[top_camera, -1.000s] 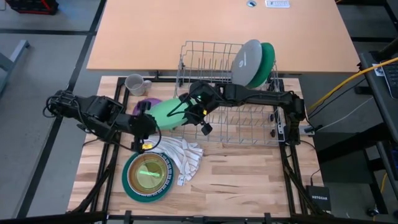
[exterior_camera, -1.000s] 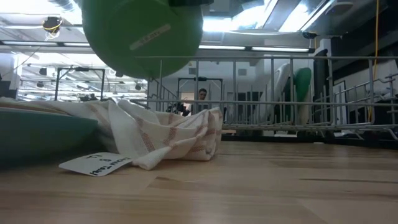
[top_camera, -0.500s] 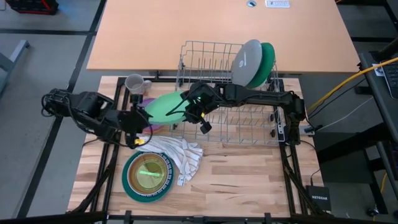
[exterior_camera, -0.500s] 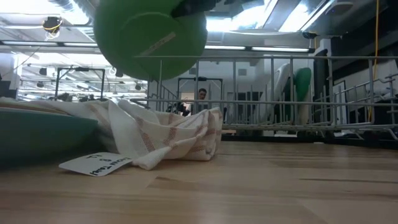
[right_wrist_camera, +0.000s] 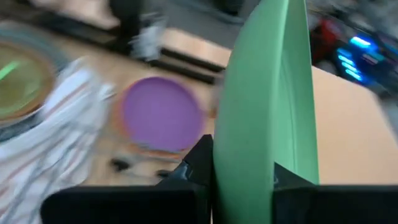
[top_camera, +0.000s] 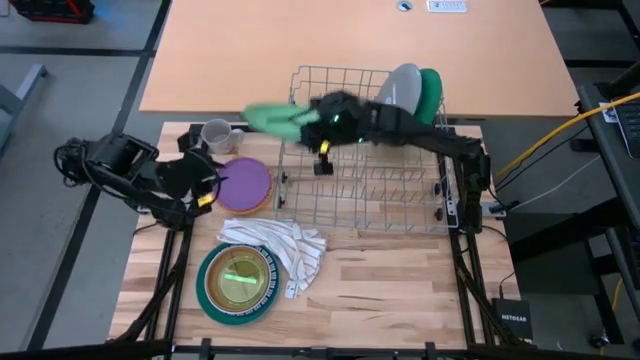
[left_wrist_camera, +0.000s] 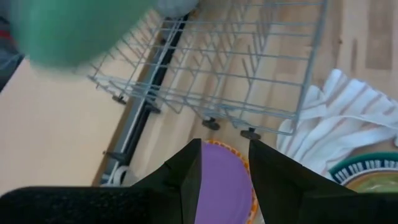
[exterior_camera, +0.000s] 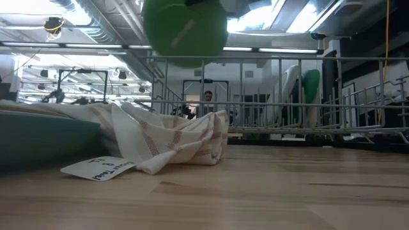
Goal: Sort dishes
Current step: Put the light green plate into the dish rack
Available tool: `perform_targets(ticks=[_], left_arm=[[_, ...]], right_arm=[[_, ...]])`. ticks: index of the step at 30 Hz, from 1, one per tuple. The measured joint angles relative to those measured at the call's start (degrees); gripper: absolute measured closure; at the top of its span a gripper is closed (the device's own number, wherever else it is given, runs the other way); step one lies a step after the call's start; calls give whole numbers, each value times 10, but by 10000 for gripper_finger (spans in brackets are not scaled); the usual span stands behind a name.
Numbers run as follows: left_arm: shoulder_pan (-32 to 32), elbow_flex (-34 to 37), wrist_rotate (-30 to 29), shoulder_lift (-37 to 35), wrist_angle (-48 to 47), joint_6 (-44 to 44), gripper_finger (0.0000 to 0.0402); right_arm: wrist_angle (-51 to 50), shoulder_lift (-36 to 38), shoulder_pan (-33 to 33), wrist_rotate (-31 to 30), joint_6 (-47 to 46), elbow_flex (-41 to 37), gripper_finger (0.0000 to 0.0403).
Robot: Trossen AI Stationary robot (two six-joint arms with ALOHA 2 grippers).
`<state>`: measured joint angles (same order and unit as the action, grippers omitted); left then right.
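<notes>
The right gripper (top_camera: pixel 318 118), clamped on the round light-green plate (top_camera: pixel 272 116), has lifted it over the grey wire rack's (top_camera: pixel 365 190) back-left corner; the left gripper (top_camera: pixel 207 183) has let go and backed away open.

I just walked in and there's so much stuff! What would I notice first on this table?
Probably the bright green plate, held up in the air on its edge by the right gripper, over the back-left corner of the wire rack. Next, the purple plate lying flat on the table left of the rack, with the left gripper beside it, holding nothing. Two more plates stand at the rack's far end.
</notes>
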<state>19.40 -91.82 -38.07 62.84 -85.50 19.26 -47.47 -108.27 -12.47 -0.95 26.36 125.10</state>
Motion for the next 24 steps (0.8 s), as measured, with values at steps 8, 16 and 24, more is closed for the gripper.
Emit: perform_targets(ticks=[8,16,24], left_arm=[[0,55,-62,0,-12,31,279],[0,151,-96,0,-3,69,279],[0,232,-97,1,13,105,279]], right_arm=[[-60,32,-124,-35,-299,84,367],[-105,40,-314,131,-528,82,367],[-108,34,-393,139,-610,82,367]])
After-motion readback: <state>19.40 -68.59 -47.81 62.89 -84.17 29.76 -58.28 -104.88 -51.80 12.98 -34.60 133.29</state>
